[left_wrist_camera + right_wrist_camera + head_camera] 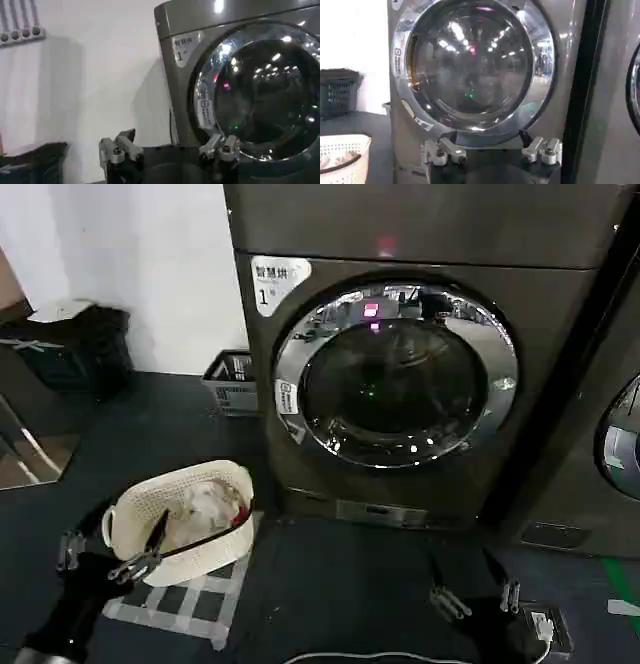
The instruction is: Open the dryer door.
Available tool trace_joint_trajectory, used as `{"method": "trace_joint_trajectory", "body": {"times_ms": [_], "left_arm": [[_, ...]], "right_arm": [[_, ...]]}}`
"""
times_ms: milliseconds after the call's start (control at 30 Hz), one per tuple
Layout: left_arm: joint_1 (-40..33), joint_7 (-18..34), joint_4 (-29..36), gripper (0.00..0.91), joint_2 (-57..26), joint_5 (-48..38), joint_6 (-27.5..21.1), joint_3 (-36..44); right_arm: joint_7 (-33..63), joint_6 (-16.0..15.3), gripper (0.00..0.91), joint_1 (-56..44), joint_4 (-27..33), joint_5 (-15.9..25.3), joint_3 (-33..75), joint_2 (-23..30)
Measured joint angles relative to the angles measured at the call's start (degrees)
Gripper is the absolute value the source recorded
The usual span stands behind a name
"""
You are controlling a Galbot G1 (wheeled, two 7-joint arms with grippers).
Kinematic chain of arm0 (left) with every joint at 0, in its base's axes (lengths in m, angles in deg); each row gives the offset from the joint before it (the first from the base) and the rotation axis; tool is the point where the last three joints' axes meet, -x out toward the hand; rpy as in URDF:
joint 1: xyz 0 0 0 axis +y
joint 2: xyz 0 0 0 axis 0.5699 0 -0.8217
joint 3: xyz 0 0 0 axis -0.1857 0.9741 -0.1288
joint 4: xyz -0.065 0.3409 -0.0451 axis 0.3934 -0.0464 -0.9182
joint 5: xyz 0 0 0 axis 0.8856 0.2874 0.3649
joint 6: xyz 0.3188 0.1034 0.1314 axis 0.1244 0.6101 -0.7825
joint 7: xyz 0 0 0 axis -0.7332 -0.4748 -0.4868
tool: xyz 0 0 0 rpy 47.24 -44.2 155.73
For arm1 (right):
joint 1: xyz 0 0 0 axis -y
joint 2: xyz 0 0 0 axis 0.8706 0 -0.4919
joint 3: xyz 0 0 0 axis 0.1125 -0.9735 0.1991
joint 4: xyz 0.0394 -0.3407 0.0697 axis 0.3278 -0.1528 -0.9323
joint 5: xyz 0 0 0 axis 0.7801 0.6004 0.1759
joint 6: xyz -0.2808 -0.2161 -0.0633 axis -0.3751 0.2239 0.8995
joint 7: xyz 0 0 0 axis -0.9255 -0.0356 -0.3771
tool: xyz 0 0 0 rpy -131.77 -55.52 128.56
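While both the left gripper (105, 559) and the right gripper (475, 591) hang low, open and empty, the dryer door (396, 373) looks shut; its stiff, slippery chrome ring probably needs pulling at the edge.

Dark floor (330, 584) before the dryer (560, 384).
On it stood a white woven laundry basket (205, 559) of clothes, partly over a checked mat (200, 609); a small grey crate (232, 384) sat by the wall, a black basket (70, 349) farther left, and a white cable (370, 656) lay near the front.
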Motion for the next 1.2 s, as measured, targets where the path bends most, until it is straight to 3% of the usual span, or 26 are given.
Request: {"method": "trace_joint_trajectory", "body": {"times_ms": [133, 333, 700, 933, 1200], "left_arm": [[-0.10, 0.33, 0.38, 0.907, 0.14, -1.36, -0.09, -0.11], [0.08, -0.24, 0.30, 0.907, -0.15, -3.19, 1.40, 0.64], [0.51, 0.11, -1.18, 0.907, -1.65, -4.90, 4.78, 2.31], [0.32, 0.43, -3.04, 0.907, -3.20, -6.52, 4.57, 2.42], [-1.05, 1.01, -4.52, 0.907, -3.73, -6.93, 4.26, 4.86]], "right_arm": [[-2.62, -2.69, 0.907, 2.48, -0.02, -4.25, 1.86, -1.97], [-5.43, -5.71, 0.907, 8.51, 1.57, -10.36, 4.27, -9.38], [-7.13, -7.72, 0.907, 27.13, 14.25, -18.76, 0.54, -26.37], [-8.96, -7.66, 0.907, 40.48, 23.53, -19.51, -6.65, -33.01], [-9.18, -7.89, 0.907, 55.33, 32.71, -20.12, -17.06, -35.37]]}}
